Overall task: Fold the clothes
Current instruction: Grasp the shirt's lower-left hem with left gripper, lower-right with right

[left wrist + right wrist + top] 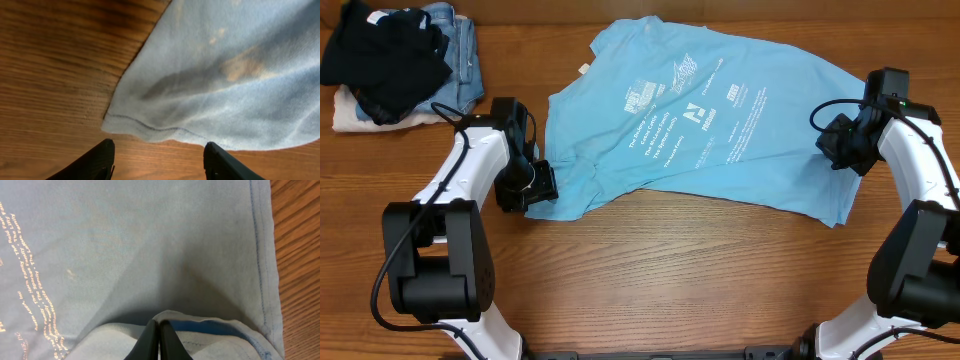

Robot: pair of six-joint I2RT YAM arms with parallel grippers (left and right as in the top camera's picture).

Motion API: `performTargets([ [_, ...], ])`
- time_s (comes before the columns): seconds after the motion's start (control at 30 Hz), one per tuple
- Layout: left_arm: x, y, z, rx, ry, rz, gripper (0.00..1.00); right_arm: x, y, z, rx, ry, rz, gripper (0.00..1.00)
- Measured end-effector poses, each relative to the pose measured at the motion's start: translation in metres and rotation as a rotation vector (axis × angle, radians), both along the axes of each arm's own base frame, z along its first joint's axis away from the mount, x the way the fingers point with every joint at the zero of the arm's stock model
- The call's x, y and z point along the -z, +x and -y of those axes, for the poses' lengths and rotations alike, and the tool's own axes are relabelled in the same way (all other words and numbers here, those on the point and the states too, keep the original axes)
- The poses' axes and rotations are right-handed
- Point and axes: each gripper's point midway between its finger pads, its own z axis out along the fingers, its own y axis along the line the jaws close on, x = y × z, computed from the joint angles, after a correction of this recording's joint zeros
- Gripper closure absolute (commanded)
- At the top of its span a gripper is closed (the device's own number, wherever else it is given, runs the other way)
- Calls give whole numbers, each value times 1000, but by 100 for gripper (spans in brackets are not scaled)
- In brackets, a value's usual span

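The clothes (710,120) are a light sky-blue T-shirt with white print facing up, spread across the back middle of the wooden table. My left gripper (535,185) sits at the shirt's near-left corner. In the left wrist view it (159,146) is open, its two black fingertips (106,150) over bare wood just short of the stitched hem (150,127). My right gripper (840,150) is at the shirt's right edge. In the right wrist view it (159,324) is shut on a raised fold of the blue fabric (150,255).
A black garment (385,55) lies on blue denim jeans (460,45) at the back left corner, with a pale cloth (350,115) under them. Bare wood (670,270) runs along the front of the table.
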Motion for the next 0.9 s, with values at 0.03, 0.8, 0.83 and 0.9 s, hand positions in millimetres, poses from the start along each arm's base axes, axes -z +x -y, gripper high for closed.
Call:
performTargets([
  [0.03,0,1,0,0,3,3,40,0,0,0,-1,2,0,96],
  [0.8,20,-2,-7,-45,43,16,39,1,-2,-1,-1,5,-10,96],
  [0.83,21,-2,-7,-45,43,13,39,1,-3,-1,-1,6,-11,96],
  [0.9,24,-3,-7,-47,45,3,39,1,-3,-1,-1,6,-13,96],
])
